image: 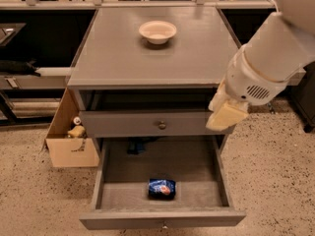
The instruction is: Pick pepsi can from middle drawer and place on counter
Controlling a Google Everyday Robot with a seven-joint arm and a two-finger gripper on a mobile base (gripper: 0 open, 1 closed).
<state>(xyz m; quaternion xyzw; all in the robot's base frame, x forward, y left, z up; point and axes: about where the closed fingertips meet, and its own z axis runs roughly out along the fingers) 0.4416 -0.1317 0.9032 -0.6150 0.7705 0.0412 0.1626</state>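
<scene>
The pepsi can (161, 188) lies on its side on the floor of the middle drawer (147, 167), near the front panel and about centred. The drawer is pulled wide open. The counter (138, 58) is the grey cabinet top above it. My gripper (224, 113), cream coloured on a large white arm, hangs at the cabinet's front right corner, level with the upper drawer front. It is above and to the right of the can, well apart from it, and holds nothing that I can see.
A white bowl (157, 32) sits at the back middle of the counter. A shut drawer front with a dark knob (161, 125) is above the open drawer. An open cardboard box (69, 144) with small items stands on the floor at the left.
</scene>
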